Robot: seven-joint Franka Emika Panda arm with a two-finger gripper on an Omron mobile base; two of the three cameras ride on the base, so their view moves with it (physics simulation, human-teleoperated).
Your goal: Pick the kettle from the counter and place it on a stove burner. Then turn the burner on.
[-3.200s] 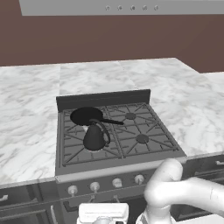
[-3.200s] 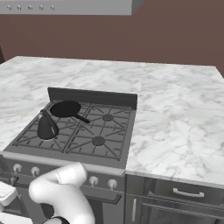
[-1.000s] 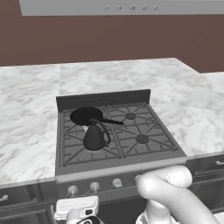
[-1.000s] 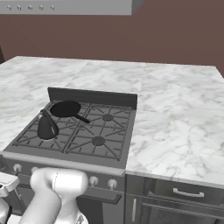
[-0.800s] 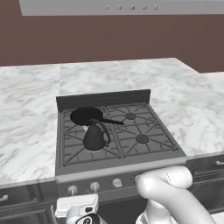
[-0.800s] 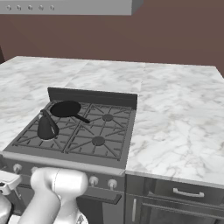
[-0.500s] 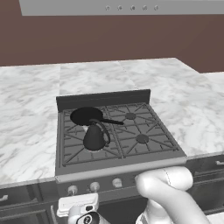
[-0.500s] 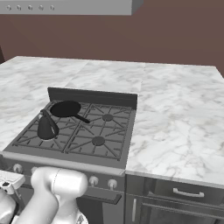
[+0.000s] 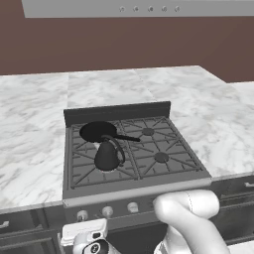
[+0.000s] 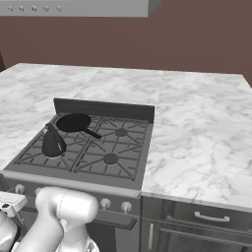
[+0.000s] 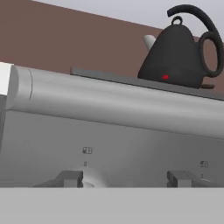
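Observation:
The black cone-shaped kettle (image 9: 106,154) (image 10: 50,142) stands upright on the front-left stove burner, whose cap it hides. In the hand view the kettle (image 11: 179,52) rises above the stove's front edge. My gripper (image 11: 127,179) hangs low in front of the stove's control panel, its fingertips (image 11: 70,178) wide apart and open. A pale round knob (image 11: 93,179) sits just inside the left tip; whether they touch is unclear. The hand (image 9: 84,233) (image 10: 7,204) shows below the leftmost knobs. The front-right burner (image 9: 161,157) is bare.
A flat black frying pan (image 9: 98,131) (image 10: 74,122) lies on the back-left burner, handle pointing right. Silver knobs (image 9: 107,211) (image 10: 104,203) line the stove front. White marble counter (image 9: 30,149) (image 10: 197,138) flanks the stove. An oven handle (image 10: 211,216) sits at lower right.
The hand has swung left along the stove front and edged slightly up toward the left knobs. Kettle and pan have not moved.

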